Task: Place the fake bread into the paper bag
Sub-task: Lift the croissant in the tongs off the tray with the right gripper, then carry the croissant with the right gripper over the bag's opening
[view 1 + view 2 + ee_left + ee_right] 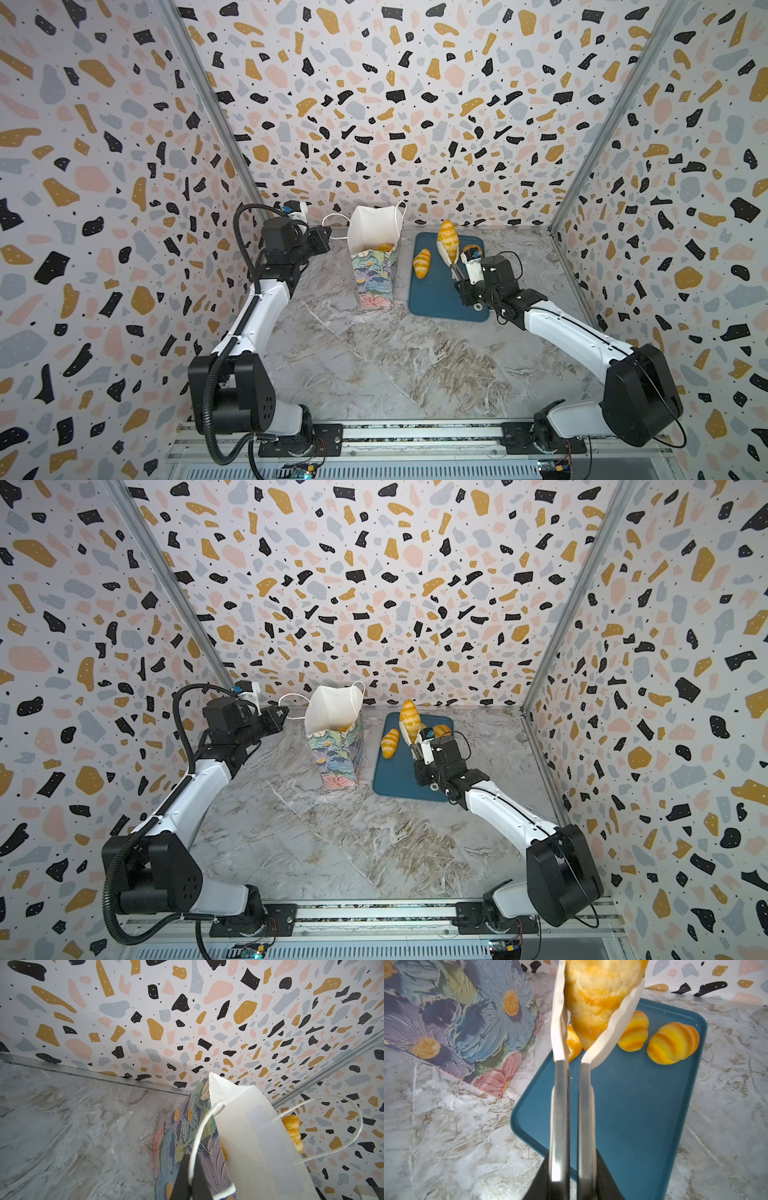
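In both top views your paper bag (374, 270) stands with the blue tray (432, 303) at its three o'clock. Left wrist: the fingers (179, 1178) of your left gripper (192, 1167) pinch the bag's cord handle (199, 1132). Right wrist: your right gripper (573, 1188) squeezes tongs (559, 1115) that clamp a striped croissant (596, 997) over the tray.

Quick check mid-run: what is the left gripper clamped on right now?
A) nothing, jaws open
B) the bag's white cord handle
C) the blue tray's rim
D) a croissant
B: in the left wrist view the left gripper is shut on the white cord handle of the paper bag.
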Motion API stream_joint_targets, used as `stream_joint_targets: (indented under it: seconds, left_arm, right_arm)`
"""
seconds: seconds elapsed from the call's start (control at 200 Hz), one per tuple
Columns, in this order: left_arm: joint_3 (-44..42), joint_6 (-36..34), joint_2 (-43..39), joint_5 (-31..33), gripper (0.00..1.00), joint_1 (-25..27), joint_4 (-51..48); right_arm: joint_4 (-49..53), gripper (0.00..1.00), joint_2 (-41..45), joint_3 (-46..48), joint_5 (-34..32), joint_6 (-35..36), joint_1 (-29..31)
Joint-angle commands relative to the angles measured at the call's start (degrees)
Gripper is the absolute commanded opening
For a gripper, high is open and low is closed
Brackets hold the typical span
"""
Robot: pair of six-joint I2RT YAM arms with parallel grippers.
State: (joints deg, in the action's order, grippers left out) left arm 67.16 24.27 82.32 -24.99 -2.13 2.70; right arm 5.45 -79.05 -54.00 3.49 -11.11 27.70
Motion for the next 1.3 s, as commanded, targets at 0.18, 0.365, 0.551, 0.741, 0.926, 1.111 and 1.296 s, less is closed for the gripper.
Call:
stream_joint_targets:
  seconds: [0.18, 0.365, 0.551, 0.741, 0.926, 1.111, 1.296]
  left_arm:
    - [0.2, -0.2, -1.2, -0.7, 0.00, 0.3, 1.9]
    - [0.3, -0.3, -1.1, -0.6, 0.00, 0.3, 1.8]
    - [0.3, -0.5, -1.3, -0.5, 0.00, 0.3, 1.7]
    - [0.3, -0.5, -1.4, -0.5, 0.00, 0.3, 1.6]
    - [0.4, -0.5, -1.4, -0.5, 0.00, 0.3, 1.5]
    - [0.4, -0.5, -1.4, -0.6, 0.00, 0.3, 1.5]
    - [0.6, -0.7, -1.2, -0.4, 0.00, 0.2, 1.3]
  right_arm:
    - [-3.1, 0.16, 3.8, -0.9, 0.8, -1.4, 0.9]
    - [-2.7, 0.16, 4.5, -1.9, 0.8, -1.6, 1.6]
    - [-1.8, 0.16, 4.4, -3.5, 0.8, -2.0, 2.6]
    - [-1.4, 0.16, 5.0, -5.2, 0.5, -2.1, 3.6]
    - [-0.8, 0.17, 5.9, -6.8, 0.1, -2.2, 4.7]
    - [-0.5, 0.17, 6.8, -7.8, -0.7, -2.2, 5.7]
    - [-0.5, 0.18, 7.3, -8.9, -1.2, -2.3, 6.2]
